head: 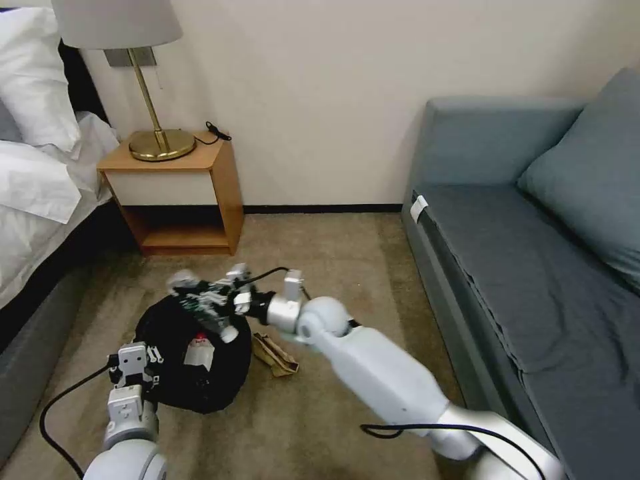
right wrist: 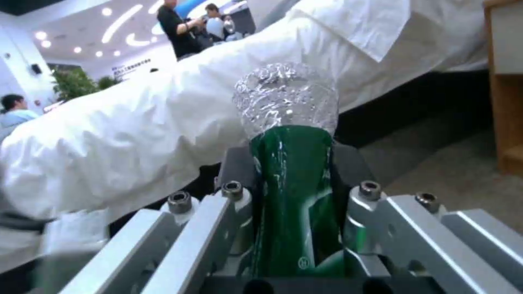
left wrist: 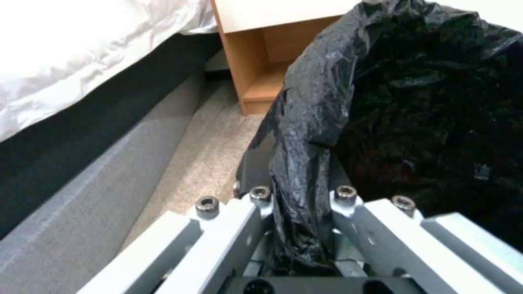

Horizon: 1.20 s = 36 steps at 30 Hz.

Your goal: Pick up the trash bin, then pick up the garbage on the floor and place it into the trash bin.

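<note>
Right end effector (right wrist: 294,192) clamped on the green-label bottle (right wrist: 289,163) above the trash bin (head: 190,363) — left end effector (left wrist: 297,196) pinching the bin's near rim; tan paper (head: 275,355) just right, on the carpet.

My right gripper (right wrist: 294,196) pinches a clear bottle (right wrist: 289,163) – green label; my trash bin (head: 190,363) wears crinkly black – tan carpet (head: 333,253) beneath.
</note>
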Tool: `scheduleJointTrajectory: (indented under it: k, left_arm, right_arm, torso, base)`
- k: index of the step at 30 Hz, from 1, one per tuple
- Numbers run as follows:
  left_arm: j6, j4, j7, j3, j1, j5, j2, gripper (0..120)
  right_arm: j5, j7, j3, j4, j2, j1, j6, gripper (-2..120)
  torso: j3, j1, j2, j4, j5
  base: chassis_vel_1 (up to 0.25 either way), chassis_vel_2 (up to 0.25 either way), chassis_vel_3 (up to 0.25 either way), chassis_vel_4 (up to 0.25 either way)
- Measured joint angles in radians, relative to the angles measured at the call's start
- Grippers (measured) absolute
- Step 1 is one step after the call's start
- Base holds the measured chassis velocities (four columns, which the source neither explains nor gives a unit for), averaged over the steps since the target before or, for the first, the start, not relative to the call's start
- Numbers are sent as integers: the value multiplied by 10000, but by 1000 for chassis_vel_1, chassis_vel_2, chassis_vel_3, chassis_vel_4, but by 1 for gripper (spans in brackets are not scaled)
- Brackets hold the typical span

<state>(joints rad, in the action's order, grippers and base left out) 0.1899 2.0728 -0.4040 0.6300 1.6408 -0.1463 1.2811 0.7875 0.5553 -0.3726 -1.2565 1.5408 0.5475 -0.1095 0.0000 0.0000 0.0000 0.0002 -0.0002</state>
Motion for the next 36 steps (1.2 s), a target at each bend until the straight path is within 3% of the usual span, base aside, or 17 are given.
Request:
scheduleJointTrajectory:
  k: [8,12,20,23,29,36]
  left_arm:
    - [-33,73,-4,25,36,-211,23,4]
    - [-26,67,-6,-12,-62,-227,47,4]
    - [-8,-78,-12,20,-166,-228,25,4]
    - [-8,-183,-19,144,-188,-266,-47,4]
    - [-9,-258,-34,340,-194,-372,-144,4]
    - [-12,-340,-52,674,-177,-533,-382,4]
  right_arm:
    - [-860,-380,-185,861,260,409,347,23]
    - [-1431,-475,-245,977,7,674,537,42]
    - [-1892,-674,-369,794,-400,773,686,66]
    - [-2003,-750,-435,658,-621,667,747,83]
    - [-2128,-895,-472,517,-817,489,765,99]
    - [-3044,-1469,-200,1001,-1193,267,257,100]
  torso:
    - [0,0,0,-1,1]
    - [0,0,0,-4,1]
    - [0,0,0,-3,3]
    - [0,0,0,-3,3]
    - [0,0,0,-1,3]
    - [0,0,0,-2,3]
  base:
    - [0,0,0,0]
    - [0,0,0,0]
    - [0,0,0,0]
    - [0,0,0,0]
    - [0,0,0,0]
    - [0,0,0,0]
